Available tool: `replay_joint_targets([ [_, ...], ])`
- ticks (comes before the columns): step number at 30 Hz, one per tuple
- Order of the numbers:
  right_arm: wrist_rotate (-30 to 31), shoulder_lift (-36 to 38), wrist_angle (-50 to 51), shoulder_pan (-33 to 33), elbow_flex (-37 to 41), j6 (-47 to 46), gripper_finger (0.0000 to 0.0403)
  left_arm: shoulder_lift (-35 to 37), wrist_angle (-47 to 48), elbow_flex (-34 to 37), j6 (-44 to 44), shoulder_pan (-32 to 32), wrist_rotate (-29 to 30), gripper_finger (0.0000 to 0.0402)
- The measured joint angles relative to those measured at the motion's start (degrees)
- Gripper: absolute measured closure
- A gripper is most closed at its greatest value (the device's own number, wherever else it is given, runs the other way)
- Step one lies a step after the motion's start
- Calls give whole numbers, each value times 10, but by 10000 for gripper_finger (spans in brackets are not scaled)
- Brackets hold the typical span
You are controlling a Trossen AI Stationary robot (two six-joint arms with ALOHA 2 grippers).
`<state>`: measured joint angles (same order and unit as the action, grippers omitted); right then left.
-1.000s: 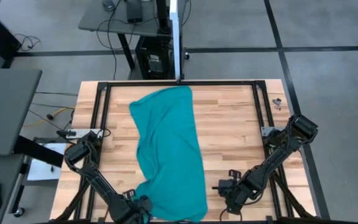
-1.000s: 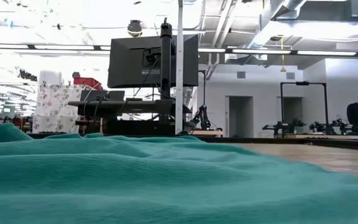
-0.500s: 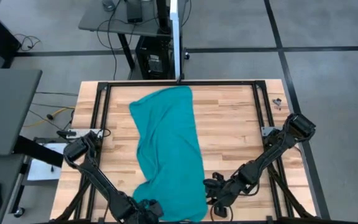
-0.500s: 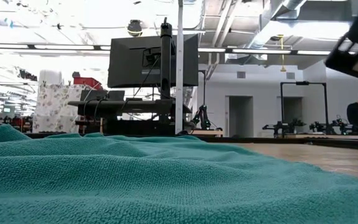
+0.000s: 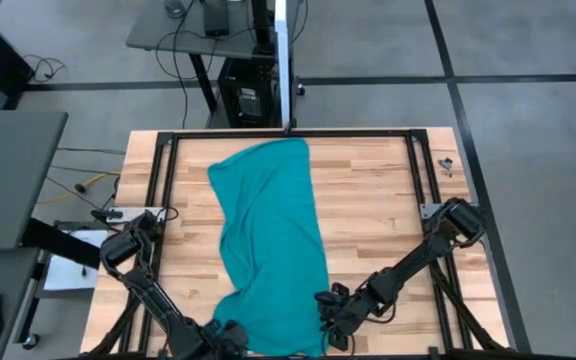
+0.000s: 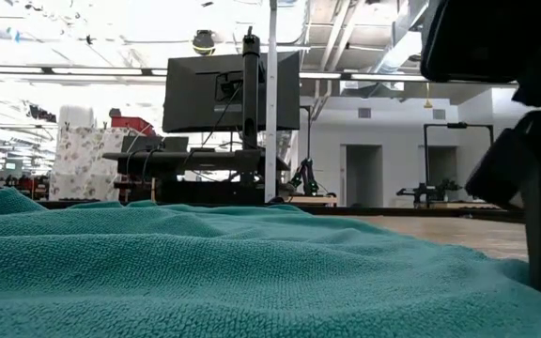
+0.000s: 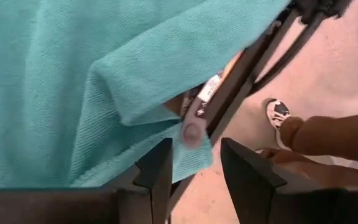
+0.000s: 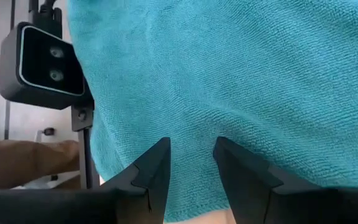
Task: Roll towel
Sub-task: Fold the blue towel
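Note:
The teal towel (image 5: 268,230) lies spread lengthwise on the wooden table, from the far middle to the near edge. Its near end (image 7: 191,165) hangs a little over that edge, with one corner folded. My left gripper (image 5: 226,338) is open at the towel's near left corner, its fingers on either side of the corner's tip (image 7: 194,158). My right gripper (image 5: 328,310) is open over the towel's near right edge (image 8: 191,155). It shows as a dark mass (image 6: 533,188) at the right of the low view.
A black frame (image 5: 158,200) runs around the tabletop. A small camera module (image 8: 42,59) sits at the near edge. A person's shoe (image 7: 277,111) and a brown-clad limb (image 7: 328,130) show beyond that edge. Bare wood (image 5: 378,200) lies to the towel's right.
My right gripper has moved toward the table's left, from the bare wood onto the towel's near right edge, and has come into the low view. The towel has kept its place and shape.

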<state>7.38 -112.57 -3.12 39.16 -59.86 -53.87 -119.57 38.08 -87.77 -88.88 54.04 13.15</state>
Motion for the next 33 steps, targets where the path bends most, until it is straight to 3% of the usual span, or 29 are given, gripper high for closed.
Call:
replay_joint_targets([
  [19,-55,39,173,61,1,-10,276,-30,57,-20,-76,82,-65,281],
  [26,-53,80,196,33,6,-2,276,-25,94,-73,-34,59,-83,281],
  [33,-48,170,209,-14,5,39,276,22,189,-155,-3,21,-37,281],
])
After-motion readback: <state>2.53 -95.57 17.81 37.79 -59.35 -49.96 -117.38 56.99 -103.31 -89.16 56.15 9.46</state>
